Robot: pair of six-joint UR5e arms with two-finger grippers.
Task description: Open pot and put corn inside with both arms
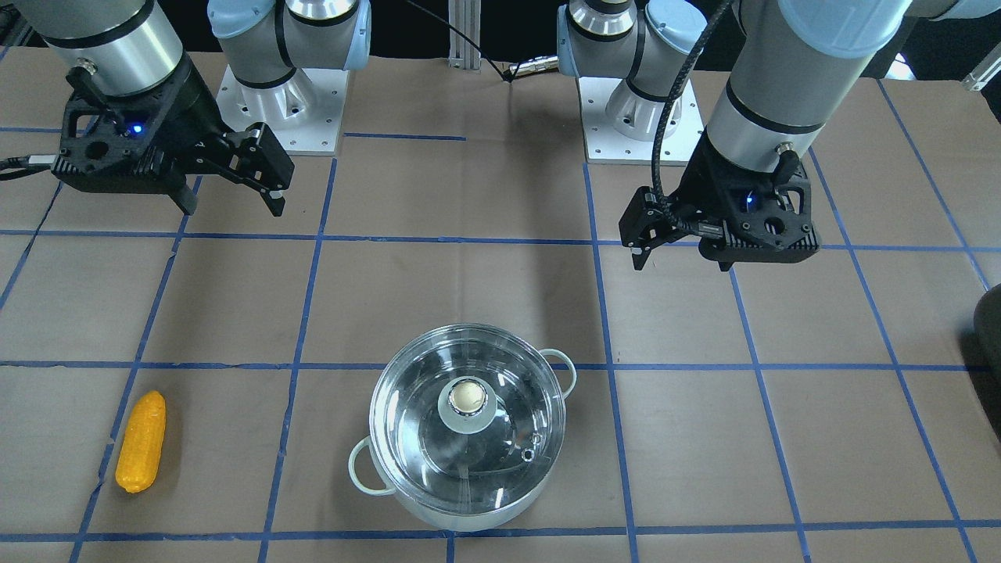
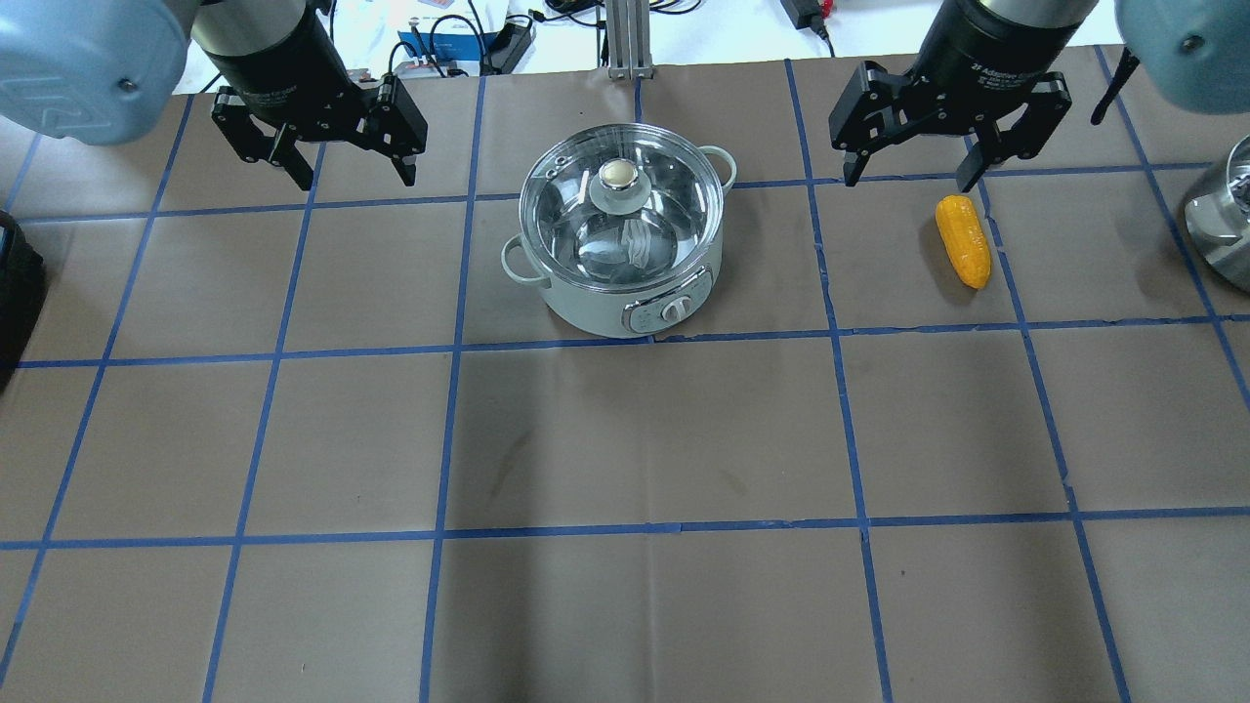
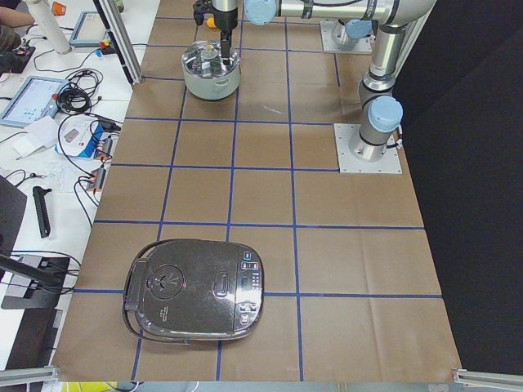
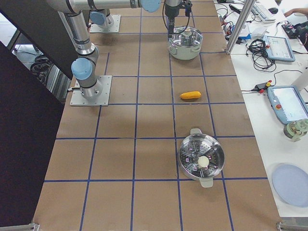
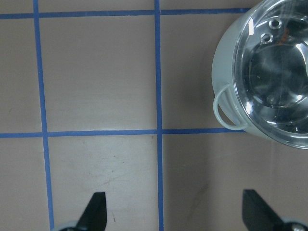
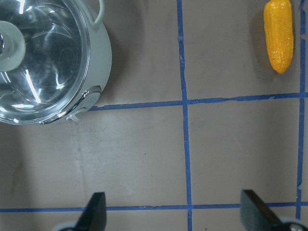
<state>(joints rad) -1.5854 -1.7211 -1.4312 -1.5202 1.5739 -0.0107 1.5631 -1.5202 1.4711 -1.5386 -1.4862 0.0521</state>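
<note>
**A:** where are the claws at?

**B:** left claw and right claw hover spread wide, empty. Pot sits between them, lid on. Corn lies on the worktop near the right one.

Tan-brown surface under a grid of blue tape lines. Mirror-silver pot with pale mint-white wall and handles, clear glass lid, cream knob; bright yellow-orange corn, bumpy all over. Black left gripper and right gripper on silver-grey arms with light-blue caps.
</note>
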